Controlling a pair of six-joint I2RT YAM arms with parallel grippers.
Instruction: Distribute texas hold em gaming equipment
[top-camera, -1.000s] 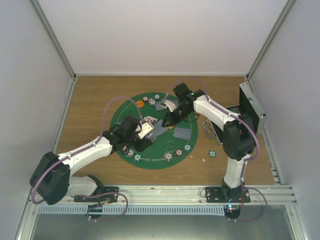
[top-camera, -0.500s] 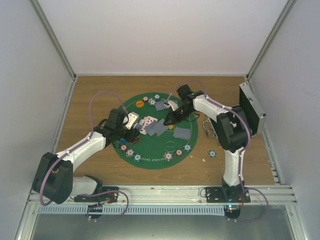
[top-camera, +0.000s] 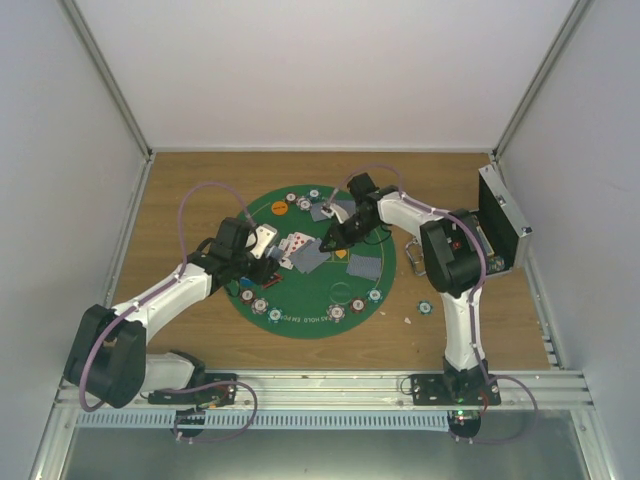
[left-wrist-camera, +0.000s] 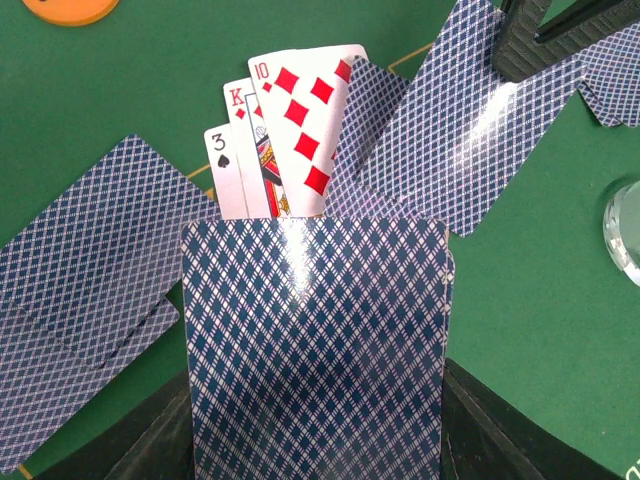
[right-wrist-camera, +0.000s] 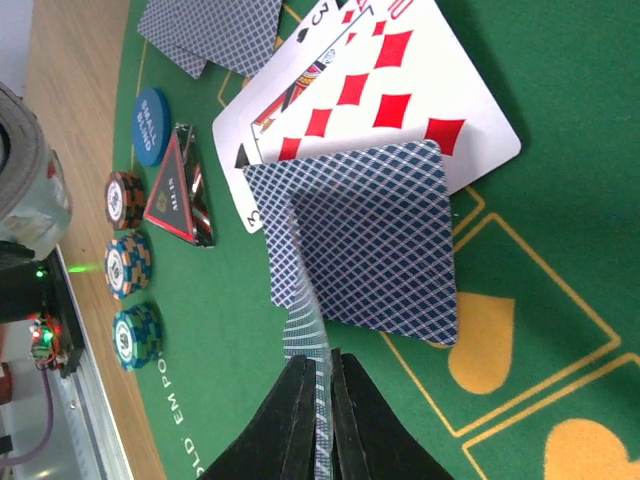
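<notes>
Nearest me, chips (top-camera: 337, 313) line the mat's (top-camera: 310, 285) near rim. One stray chip (top-camera: 424, 307) lies off it to the right on bare surface (top-camera: 400, 345). My left gripper (top-camera: 268, 240) is clamped on a deck (left-wrist-camera: 315, 350) over the mat's left half, just short of three face-up cards (left-wrist-camera: 290, 130). My right gripper (right-wrist-camera: 322, 362) is pinched on a face-down card (right-wrist-camera: 298, 320) bowed up off the felt. Beyond the mat's far rim the wood is open. The case (top-camera: 503, 215) crowds the right edge.
</notes>
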